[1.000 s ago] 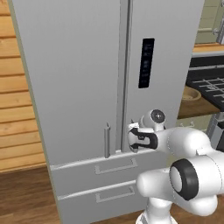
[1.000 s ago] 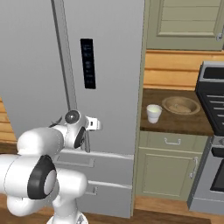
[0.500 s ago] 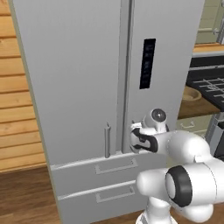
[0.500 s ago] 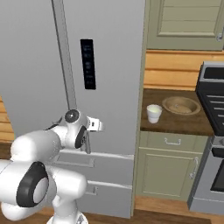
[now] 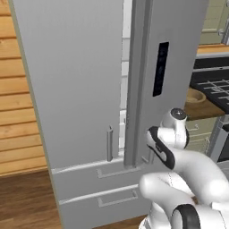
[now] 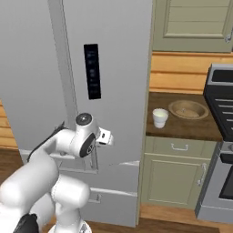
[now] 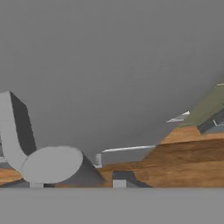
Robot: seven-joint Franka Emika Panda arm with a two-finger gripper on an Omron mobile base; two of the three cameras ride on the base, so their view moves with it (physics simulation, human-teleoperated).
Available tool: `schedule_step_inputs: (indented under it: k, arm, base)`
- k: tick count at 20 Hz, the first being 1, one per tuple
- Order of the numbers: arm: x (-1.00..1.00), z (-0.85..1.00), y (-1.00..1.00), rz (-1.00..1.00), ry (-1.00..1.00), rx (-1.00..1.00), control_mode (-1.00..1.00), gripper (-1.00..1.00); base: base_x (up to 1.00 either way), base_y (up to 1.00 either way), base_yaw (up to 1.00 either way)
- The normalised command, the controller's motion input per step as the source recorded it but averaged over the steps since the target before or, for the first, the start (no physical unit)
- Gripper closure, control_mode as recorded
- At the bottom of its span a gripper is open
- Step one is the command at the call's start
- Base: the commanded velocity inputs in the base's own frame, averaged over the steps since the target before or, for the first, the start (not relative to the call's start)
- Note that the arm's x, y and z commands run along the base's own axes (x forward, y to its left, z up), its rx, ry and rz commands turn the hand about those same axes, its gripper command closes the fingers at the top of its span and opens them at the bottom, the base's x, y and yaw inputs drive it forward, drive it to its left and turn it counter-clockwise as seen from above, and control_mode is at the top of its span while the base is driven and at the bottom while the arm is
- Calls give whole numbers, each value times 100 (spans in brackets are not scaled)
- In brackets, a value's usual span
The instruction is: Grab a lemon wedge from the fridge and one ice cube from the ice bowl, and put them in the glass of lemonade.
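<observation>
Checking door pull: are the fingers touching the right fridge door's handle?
Cannot tell. In the hand view the handle sits between the fingers at the frame's bottom, contact unclear, and the door is swinging open with the hand; the base views hide the fingers behind the hand.

Stove (image 6: 223, 104) beside green cabinets (image 6: 175, 170)

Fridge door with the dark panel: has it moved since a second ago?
Yes. The panel door has swung outward, opening a gap beside the left door, which has stayed put.
</observation>
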Motion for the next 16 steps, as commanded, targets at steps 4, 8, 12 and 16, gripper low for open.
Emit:
schedule_step_inputs:
  k: [4,8,12,16]
  arm:
    - [-100,-8,-97,-13,0,12,-100,100]
    - [-90,-8,-94,-18,0,10,-100,100]
    - [-65,-7,-67,-26,1,3,-100,-100]
    - [-95,49,-24,-7,-1,5,-100,-100]
  base:
    - [0,0,0]
    - [0,0,0]
    - [0,0,0]
    - [0,0,0]
